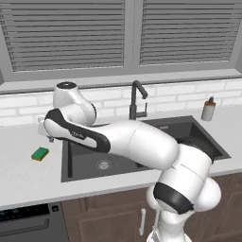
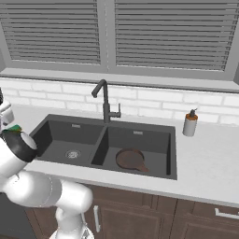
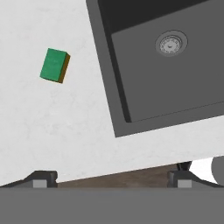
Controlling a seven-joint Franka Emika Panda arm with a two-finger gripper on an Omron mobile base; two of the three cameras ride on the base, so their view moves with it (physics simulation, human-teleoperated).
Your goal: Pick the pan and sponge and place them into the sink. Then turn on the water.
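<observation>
My gripper (image 3: 110, 178) hangs over the tabletop (image 3: 65, 131) at the left of the sink (image 3: 105, 65), looking straight down. Its two finger tips (image 3: 41, 179) sit wide apart at the bottom of the hand view with nothing between them, so I read it as spread and empty.

The relation that matters for my next move is sponge to gripper. In the hand view the sponge (image 3: 54, 65) lies up and to the left of the point between the tips, well apart from it, lying flat on the tabletop with its green face up and a sliver of its yellow side showing. Its long axis runs nearly up and down in that view, tipped slightly, so roughly crosswise to the line between my tips. From the left base view the sponge (image 1: 40, 153) sits just left of the sink's left rim, near the hand.

I judge I need to shift toward it and probably turn the wrist before descending.

The pan (image 2: 130, 159) already lies in the right basin. The faucet (image 2: 105, 105) runs no water. I can read no brands or writing, not even on the soap bottle (image 2: 189, 123).
</observation>
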